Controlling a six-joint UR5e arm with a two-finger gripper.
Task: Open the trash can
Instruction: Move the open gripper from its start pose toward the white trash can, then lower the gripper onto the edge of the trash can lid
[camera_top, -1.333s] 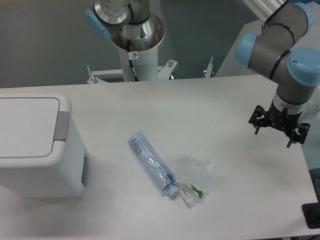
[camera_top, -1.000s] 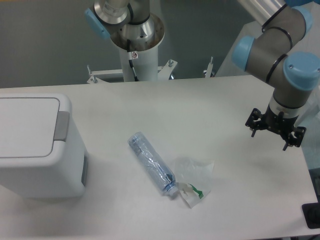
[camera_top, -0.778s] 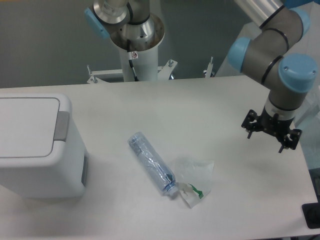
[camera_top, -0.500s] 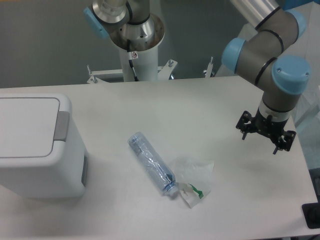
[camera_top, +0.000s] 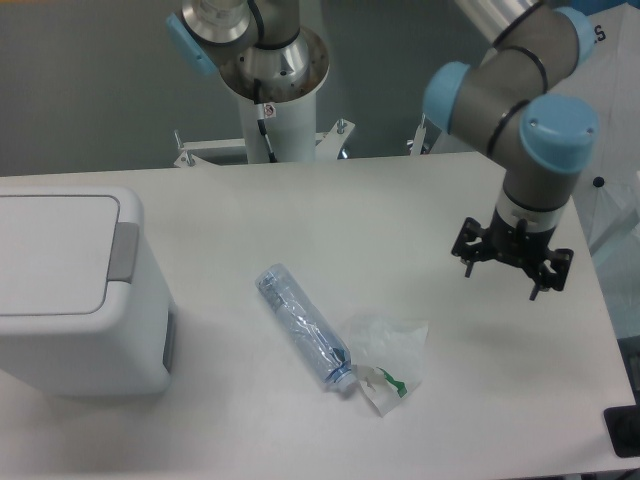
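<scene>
The trash can (camera_top: 70, 300) is a big boxy white bin at the table's left edge. Its flat lid (camera_top: 52, 254) lies down flat, and a grey push tab (camera_top: 123, 251) sits on the lid's right side. My gripper (camera_top: 511, 262) hangs point-down over the right part of the table, far from the bin. From above its black mounting bracket and both fingers show under the blue-capped wrist. The fingers stand wide open. Nothing is seen in it.
A crushed clear bottle (camera_top: 303, 327) lies near the table's middle, with a crumpled clear plastic bag (camera_top: 388, 358) just to its right. The arm's base column (camera_top: 268, 90) stands behind the far edge. A black object (camera_top: 622, 432) sits off the front right corner.
The arm has swung left across the right side of the table, carrying the gripper toward the middle. The trash can, bottle and bag have not moved.
</scene>
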